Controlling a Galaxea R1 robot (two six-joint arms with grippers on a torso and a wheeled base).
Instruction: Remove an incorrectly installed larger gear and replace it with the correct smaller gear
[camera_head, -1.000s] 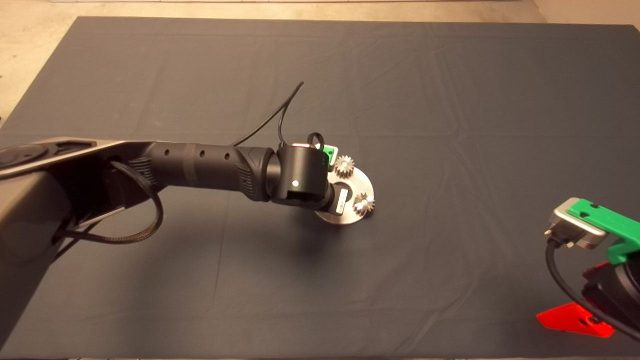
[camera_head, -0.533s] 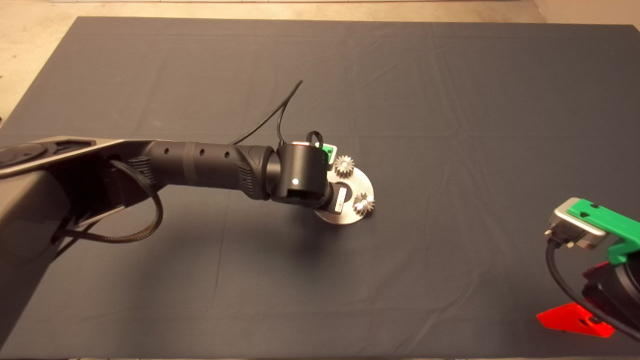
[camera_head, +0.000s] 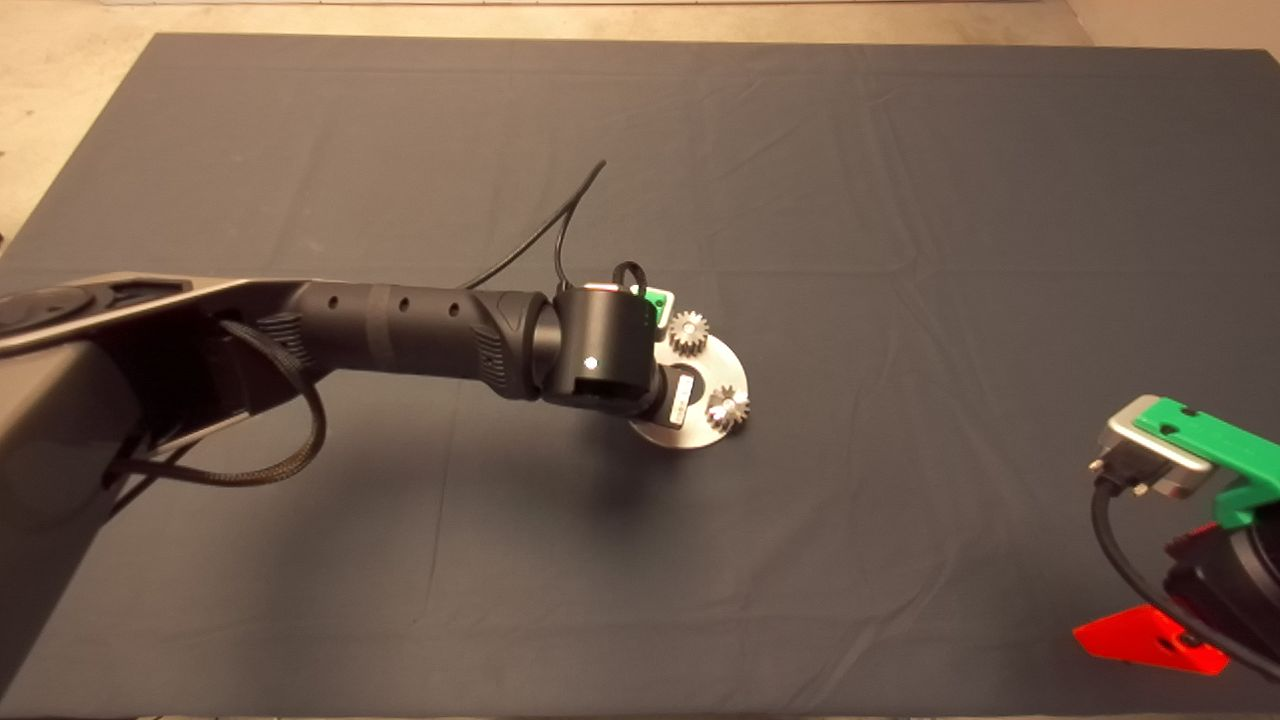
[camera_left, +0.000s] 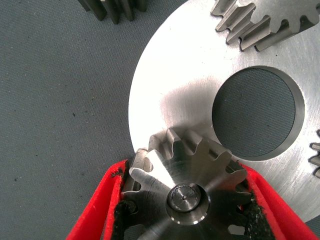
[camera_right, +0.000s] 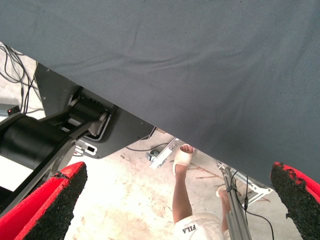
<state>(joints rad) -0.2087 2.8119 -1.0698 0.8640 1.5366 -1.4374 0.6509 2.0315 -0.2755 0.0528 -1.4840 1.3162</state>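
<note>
- The smaller gear (camera_left: 186, 187) sits on a peg at the round plate's (camera_head: 725, 372) 9 o'clock rim, clamped between the left end effector's (camera_left: 186, 200) fingers (pads touching teeth).
- Right end effector (camera_right: 175, 200) waits, spread apart, at the mat's (camera_head: 900, 250) 4 o'clock edge.

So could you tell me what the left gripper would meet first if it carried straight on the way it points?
The left gripper is closed on a gear seated over a pin on the round silver plate. Going straight on, it would probably press into that plate almost at once.

Red tool fingers (camera_left: 97, 210) with black pads, silver gear (camera_left: 187, 180), dark grey mat (camera_head: 900, 250).
</note>
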